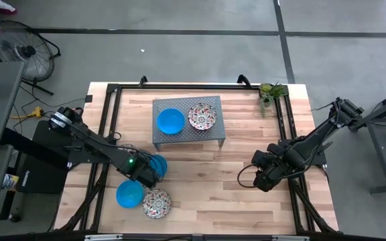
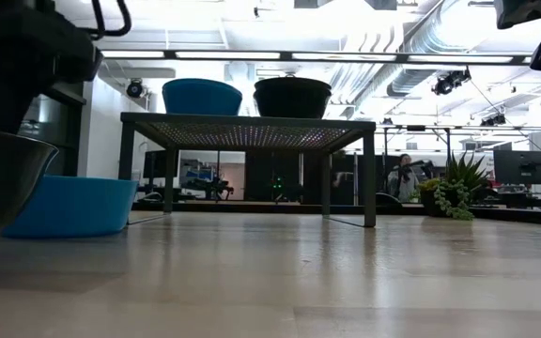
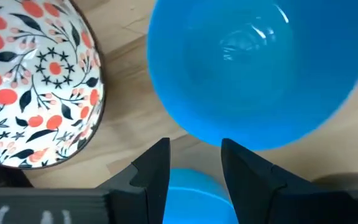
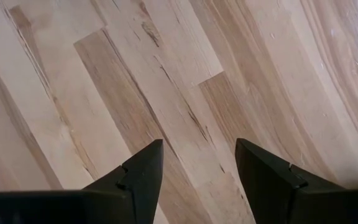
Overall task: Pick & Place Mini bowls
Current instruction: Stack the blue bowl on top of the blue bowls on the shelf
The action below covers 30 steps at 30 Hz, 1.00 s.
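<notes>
My left gripper (image 1: 147, 173) (image 3: 194, 144) hangs over the table's near left part, part open above a plain blue mini bowl (image 1: 158, 163) (image 3: 191, 196). Below and just past it, a second blue bowl (image 1: 129, 194) (image 3: 260, 68) and a white floral bowl (image 1: 157, 203) (image 3: 36, 81) sit upright on the wood, side by side. The grey perforated stand (image 1: 210, 134) carries another blue bowl (image 1: 170, 120) and a floral bowl (image 1: 202, 116). My right gripper (image 1: 261, 179) (image 4: 199, 144) waits open above bare wood at the right. My left gripper has the blue bowl (image 3: 194, 186) below its two fingers (image 3: 151, 168), coming down at it from above. The fingers and the wrist hide part of the bowl.
A black frame rail (image 1: 109, 114) runs round the tabletop. A small green plant (image 1: 271, 92) stands at the far right corner. Bare wood lies between the stand and the near edge and in front of the right arm.
</notes>
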### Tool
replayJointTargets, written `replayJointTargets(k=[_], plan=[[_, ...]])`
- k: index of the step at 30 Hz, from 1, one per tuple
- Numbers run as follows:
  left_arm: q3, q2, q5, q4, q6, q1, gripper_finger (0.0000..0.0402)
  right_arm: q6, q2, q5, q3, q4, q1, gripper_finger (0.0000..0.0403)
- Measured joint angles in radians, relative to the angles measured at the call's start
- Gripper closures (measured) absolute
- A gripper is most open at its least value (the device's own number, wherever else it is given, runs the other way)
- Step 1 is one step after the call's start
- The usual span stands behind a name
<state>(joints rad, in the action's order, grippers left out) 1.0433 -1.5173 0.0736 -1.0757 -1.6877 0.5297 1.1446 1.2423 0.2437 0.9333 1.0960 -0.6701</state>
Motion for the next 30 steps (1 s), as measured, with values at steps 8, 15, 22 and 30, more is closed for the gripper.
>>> replayJointTargets(k=[8,15,22,30], plan=[[-0.056,0.000,-0.002,0.020,0.002,-0.033,0.0261,-0.002,0.000,-0.009,0.000,0.000,0.000,0.0215],[-0.060,0.000,0.012,0.086,0.060,-0.094,0.0261,-0.001,0.000,-0.036,0.000,0.000,0.000,0.0215],[-0.060,-0.011,0.015,0.074,0.065,-0.120,0.0261,0.005,0.000,-0.042,0.000,-0.002,0.000,0.0215],[-0.060,-0.012,0.020,0.070,0.079,-0.119,0.0261,0.006,0.000,-0.042,0.000,-0.003,0.000,0.0215]])
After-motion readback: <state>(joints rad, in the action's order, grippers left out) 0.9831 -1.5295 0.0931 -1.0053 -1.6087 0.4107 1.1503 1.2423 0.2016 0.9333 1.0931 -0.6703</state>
